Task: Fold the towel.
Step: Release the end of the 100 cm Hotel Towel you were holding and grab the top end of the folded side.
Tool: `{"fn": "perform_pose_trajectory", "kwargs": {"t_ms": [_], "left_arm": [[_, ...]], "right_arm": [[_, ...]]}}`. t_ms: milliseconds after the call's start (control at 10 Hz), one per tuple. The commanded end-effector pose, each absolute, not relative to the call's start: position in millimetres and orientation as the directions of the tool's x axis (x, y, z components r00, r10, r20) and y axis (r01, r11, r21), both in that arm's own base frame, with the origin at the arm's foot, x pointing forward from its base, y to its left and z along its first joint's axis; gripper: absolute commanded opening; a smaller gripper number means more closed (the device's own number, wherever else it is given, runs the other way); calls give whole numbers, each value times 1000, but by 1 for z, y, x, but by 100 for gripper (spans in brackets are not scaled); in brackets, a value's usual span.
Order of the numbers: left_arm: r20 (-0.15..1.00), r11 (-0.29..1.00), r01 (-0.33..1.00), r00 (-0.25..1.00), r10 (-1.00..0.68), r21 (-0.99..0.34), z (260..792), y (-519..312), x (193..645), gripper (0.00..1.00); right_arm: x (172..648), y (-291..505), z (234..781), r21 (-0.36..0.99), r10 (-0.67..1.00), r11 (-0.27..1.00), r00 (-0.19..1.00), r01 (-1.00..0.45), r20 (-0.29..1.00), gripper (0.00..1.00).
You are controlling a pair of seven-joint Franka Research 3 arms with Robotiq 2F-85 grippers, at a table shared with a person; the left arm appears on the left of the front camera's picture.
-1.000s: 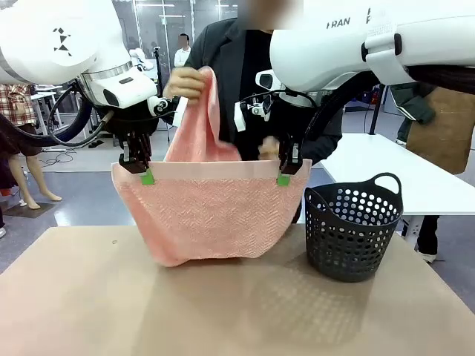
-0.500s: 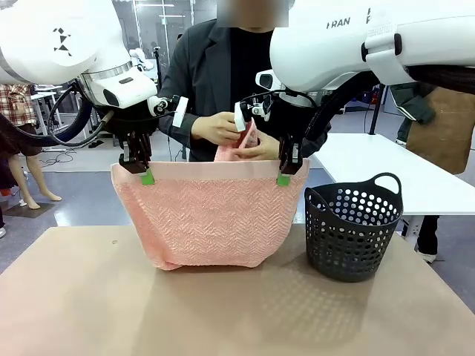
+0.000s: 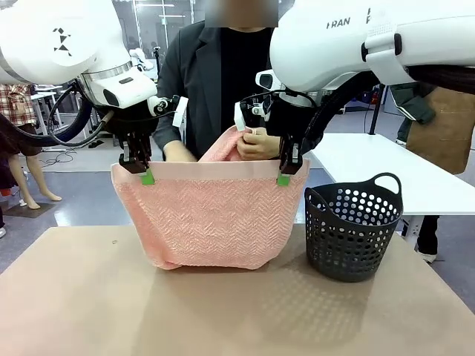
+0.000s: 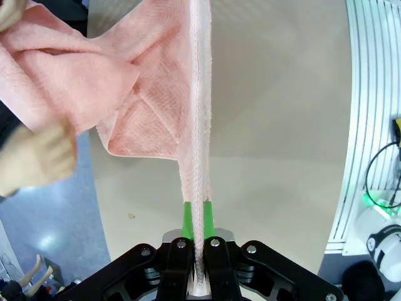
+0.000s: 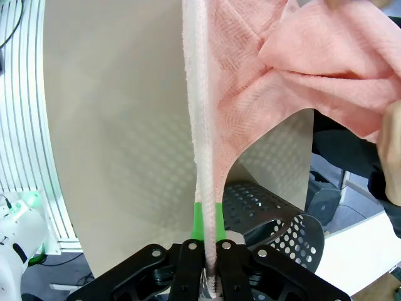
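The salmon-pink towel (image 3: 211,215) hangs above the table, stretched between both grippers by its smooth top band. My left gripper (image 3: 147,176) is shut on the band's left corner, and my right gripper (image 3: 283,179) is shut on its right corner. In the left wrist view the towel's edge (image 4: 199,157) runs up from the closed left gripper (image 4: 197,216). The right wrist view shows the same edge (image 5: 202,144) rising from the shut right gripper (image 5: 208,222). Behind the towel, a person's hand (image 3: 256,144) holds the far part bunched up just above the band.
A dark perforated basket (image 3: 354,226) with handles stands on the tan table (image 3: 237,311) right of the towel, close to my right gripper. The person stands at the far edge. A white table (image 3: 401,174) is at the back right.
The person's hands brought the raised far part of the towel down from high on the left to just behind the top band. Both grippers stayed where they were.
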State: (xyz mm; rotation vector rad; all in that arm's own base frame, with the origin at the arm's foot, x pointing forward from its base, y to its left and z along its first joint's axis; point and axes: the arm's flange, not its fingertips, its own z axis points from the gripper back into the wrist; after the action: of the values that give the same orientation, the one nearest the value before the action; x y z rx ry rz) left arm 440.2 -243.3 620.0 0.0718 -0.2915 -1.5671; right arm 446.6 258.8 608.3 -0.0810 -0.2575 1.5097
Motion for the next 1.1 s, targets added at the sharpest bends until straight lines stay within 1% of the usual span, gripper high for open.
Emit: {"fn": "perform_pose_trajectory", "kwargs": {"t_ms": [0, 1000], "left_arm": [[137, 11, 974, -22, -990, 228, 620, -243, 440, 0], [137, 11, 974, -22, -990, 228, 620, -243, 440, 0]], "right_arm": [[448, 258, 609, -222, 993, 62, 38, -973, 110, 0], [448, 258, 609, -222, 993, 62, 38, -973, 110, 0]]}}
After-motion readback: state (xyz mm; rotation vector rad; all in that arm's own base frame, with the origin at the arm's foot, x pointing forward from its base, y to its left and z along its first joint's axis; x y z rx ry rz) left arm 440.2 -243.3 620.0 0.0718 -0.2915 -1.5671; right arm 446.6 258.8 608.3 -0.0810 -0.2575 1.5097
